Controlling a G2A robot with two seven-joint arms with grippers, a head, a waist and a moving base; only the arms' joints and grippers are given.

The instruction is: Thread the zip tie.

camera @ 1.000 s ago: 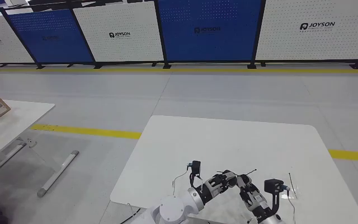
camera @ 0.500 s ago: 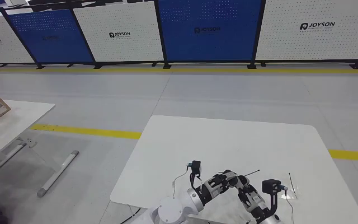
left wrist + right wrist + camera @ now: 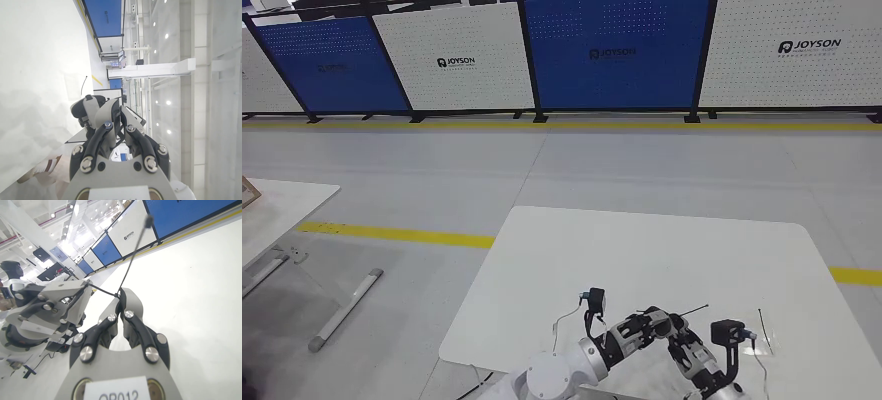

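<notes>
Two thin black zip ties are held, one in each gripper, low over the near part of the white table (image 3: 642,250). My right gripper (image 3: 119,295) is shut on its own tie, where that tie meets the head of the left gripper's tie. One long stretch rises from there to a thicker free end (image 3: 149,219). A short stretch of the other tie runs across to my left gripper (image 3: 87,283), which is shut on that end. In the top view the left gripper (image 3: 650,320) and the right gripper (image 3: 674,322) nearly touch, and one tie (image 3: 692,310) sticks out to the right. The left gripper (image 3: 120,108) has its fingers pressed together.
A third black zip tie (image 3: 761,322) lies on the table to the right of the arms, also visible in the left wrist view (image 3: 83,86). A thin pale strand (image 3: 562,322) lies left of them. The table's near edge is close.
Both grippers, with the ties, have shifted slightly to the right, and the free end of the right gripper's tie has dipped a little. Both grips are unchanged.
</notes>
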